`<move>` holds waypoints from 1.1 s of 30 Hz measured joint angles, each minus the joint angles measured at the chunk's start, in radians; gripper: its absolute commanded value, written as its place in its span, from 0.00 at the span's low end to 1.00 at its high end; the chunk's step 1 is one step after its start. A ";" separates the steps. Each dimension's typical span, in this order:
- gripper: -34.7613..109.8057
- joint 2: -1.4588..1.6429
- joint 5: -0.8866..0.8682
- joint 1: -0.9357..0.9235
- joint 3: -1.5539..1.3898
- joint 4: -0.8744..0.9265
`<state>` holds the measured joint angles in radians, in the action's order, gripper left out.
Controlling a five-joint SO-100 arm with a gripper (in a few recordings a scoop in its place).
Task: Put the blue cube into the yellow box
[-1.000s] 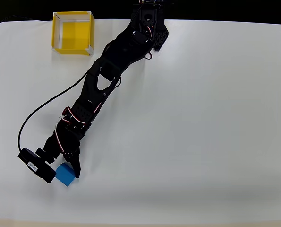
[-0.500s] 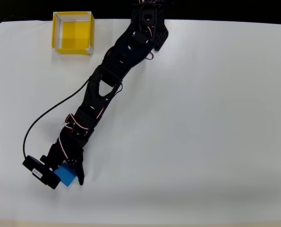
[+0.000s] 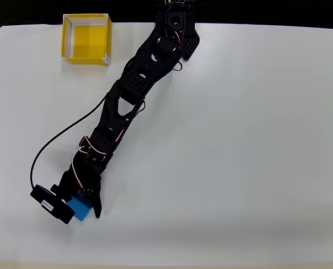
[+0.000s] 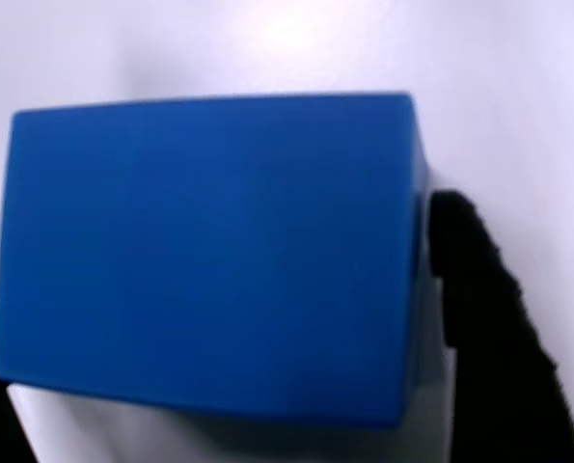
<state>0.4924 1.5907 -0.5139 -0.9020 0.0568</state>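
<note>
The blue cube (image 3: 80, 210) rests on the white table near the front left in the overhead view. My black gripper (image 3: 82, 212) straddles it, one finger (image 3: 95, 206) against its right side and the other tucked under the wrist camera on its left. In the wrist view the blue cube (image 4: 209, 251) takes up nearly the whole picture, with the gripper (image 4: 219, 256) still open around it and a dark finger (image 4: 479, 318) touching its right edge. The yellow box (image 3: 88, 39) stands open and empty at the back left, far from the cube.
The arm's black cable (image 3: 48, 148) loops over the table to the left of the arm. The arm's base (image 3: 177, 25) sits at the back edge, right of the box. White table (image 3: 239, 140) stretches to the right.
The gripper has slid forward and slightly right over the cube, which now sits deeper between the fingers; the fingers have only begun to close.
</note>
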 measured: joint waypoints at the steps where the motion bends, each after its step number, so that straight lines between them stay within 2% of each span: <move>1: 0.56 0.000 0.002 0.000 0.011 0.000; 13: 0.48 -0.025 0.029 0.000 0.051 0.000; 33: 0.46 -0.034 0.061 0.000 0.052 0.011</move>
<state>0.4587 1.6521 -0.5139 -0.8498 0.0675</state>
